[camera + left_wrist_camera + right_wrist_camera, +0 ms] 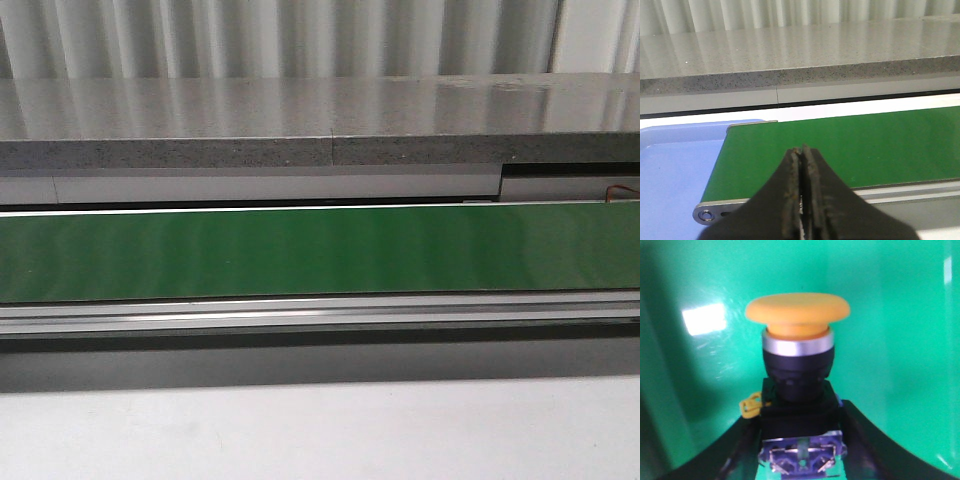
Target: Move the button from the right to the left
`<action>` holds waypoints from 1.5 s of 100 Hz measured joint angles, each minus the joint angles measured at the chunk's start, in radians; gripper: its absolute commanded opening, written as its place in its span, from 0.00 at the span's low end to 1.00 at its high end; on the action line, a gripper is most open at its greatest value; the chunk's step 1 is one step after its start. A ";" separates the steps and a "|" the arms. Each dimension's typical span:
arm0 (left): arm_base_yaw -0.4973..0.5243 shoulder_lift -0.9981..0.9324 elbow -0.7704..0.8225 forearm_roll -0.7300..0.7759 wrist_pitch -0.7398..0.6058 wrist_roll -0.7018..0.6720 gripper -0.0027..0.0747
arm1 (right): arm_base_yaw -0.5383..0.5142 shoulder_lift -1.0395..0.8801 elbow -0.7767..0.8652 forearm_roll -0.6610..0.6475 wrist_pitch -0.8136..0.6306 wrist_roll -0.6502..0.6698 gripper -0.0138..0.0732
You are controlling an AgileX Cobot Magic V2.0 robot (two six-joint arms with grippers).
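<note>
The button (797, 315) shows only in the right wrist view. It has a round yellow-orange cap, a silver ring, a black collar and a blue-grey boxy base with a green spot. My right gripper (801, 412) has its black fingers pressed on both sides of the base and holds the button against a glossy green surface (900, 340). My left gripper (801, 149) is shut and empty, held level and pointing toward the green conveyor belt (865, 145). Neither gripper shows in the front view.
A green conveyor belt (320, 250) runs across the front view, with a metal rail (320, 315) in front and a grey stone ledge (320, 120) behind. In the left wrist view a light blue tray (675, 170) lies beside the belt's end.
</note>
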 measured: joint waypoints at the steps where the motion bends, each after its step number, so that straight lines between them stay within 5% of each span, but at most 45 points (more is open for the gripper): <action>1: 0.000 0.000 0.000 0.000 0.000 0.000 0.01 | 0.000 -0.006 0.000 0.002 0.000 0.000 0.46; 49: 0.000 0.000 0.000 0.000 0.000 0.000 0.01 | 0.158 -0.211 0.009 0.077 0.233 0.025 0.46; 76: 0.000 0.000 0.000 0.000 0.000 0.000 0.01 | 0.268 -0.211 0.059 0.139 0.196 0.026 0.46; 122: 0.000 0.000 0.000 0.000 0.000 0.000 0.01 | 0.275 -0.127 0.061 0.146 0.145 0.026 0.46; 150: 0.000 0.000 0.000 0.000 0.000 0.000 0.01 | 0.275 -0.124 0.062 0.146 0.143 0.028 0.79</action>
